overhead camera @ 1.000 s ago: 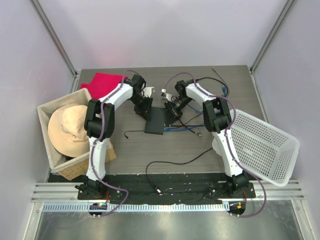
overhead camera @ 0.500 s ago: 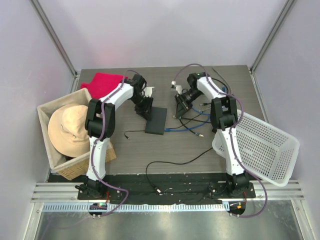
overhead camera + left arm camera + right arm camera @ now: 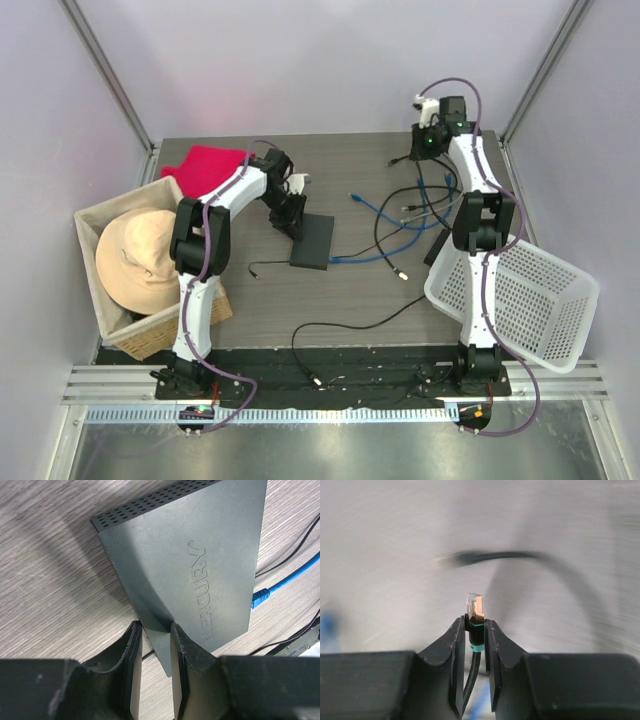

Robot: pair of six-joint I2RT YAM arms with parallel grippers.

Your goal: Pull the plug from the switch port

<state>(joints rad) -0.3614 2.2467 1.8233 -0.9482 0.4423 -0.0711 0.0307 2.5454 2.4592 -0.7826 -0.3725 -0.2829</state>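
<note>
The switch (image 3: pixel 312 240) is a flat black box lying at the table's middle. In the left wrist view it (image 3: pixel 200 545) fills the upper frame. My left gripper (image 3: pixel 291 222) (image 3: pixel 152 630) is shut on the switch's left edge and pins it to the table. My right gripper (image 3: pixel 420 148) (image 3: pixel 475 625) is raised at the back right, far from the switch. It is shut on the plug (image 3: pixel 476 611), which has a clear tip, a black boot and a teal ring. The plug's black cable (image 3: pixel 432 190) trails down from it. A blue plug (image 3: pixel 260 597) lies at the switch's port edge.
Loose blue cables (image 3: pixel 395 210) and black cables (image 3: pixel 345 328) lie right of and in front of the switch. A wicker basket (image 3: pixel 100 215) with a tan hat stands at the left, a red cloth (image 3: pixel 210 165) behind it. A white plastic basket (image 3: pixel 520 290) sits tilted at the right.
My right gripper has drawn away from the switch with the plug, moving up and to the back right, its black cable trailing. The left gripper and the switch have stayed put.
</note>
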